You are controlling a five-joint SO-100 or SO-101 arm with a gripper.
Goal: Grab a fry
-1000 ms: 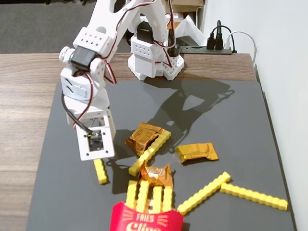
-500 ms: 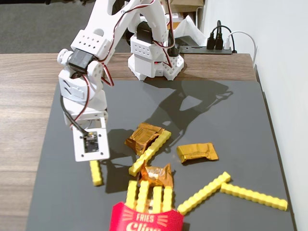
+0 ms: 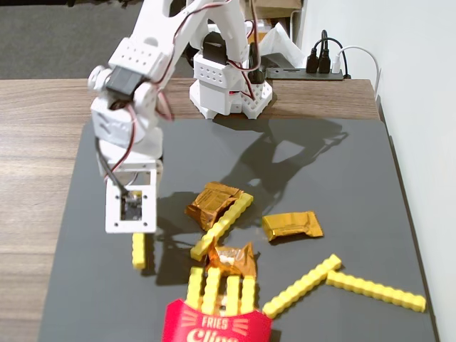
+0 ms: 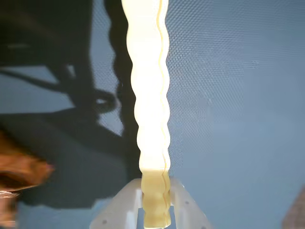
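The white two-finger pincer (image 4: pixel 155 202) is pinching one long, thin bright-yellow studded plastic stick, the fry (image 4: pixel 150 95), at one end; in the wrist view the stick runs from between the white finger tips (image 4: pixel 183 207) up to the top edge, washed pale by glare. In the fixed view the white arm leans down over the left part of the dark grey mat (image 3: pixel 342 185) on the wood-grain bench (image 3: pixel 43 128), and only the lower end of that fry (image 3: pixel 139 251) shows beneath the wrist plate (whether it touches the mat cannot be told).

At the bottom edge of the fixed view stands a red "FRIES" carton (image 3: pixel 214 326), holding four shorter yellow sticks (image 3: pixel 221 288) upright side by side. Just above it lies a crumpled gold foil wrapper (image 3: pixel 234 260), with a second (image 3: pixel 212 203) higher up and a third, flatter one (image 3: pixel 292 225) to the right. Another long yellow stick (image 3: pixel 222 226) lies diagonally between the wrappers, and two more (image 3: pixel 303 285) (image 3: pixel 376 290) rest at lower right, their ends nearly meeting.
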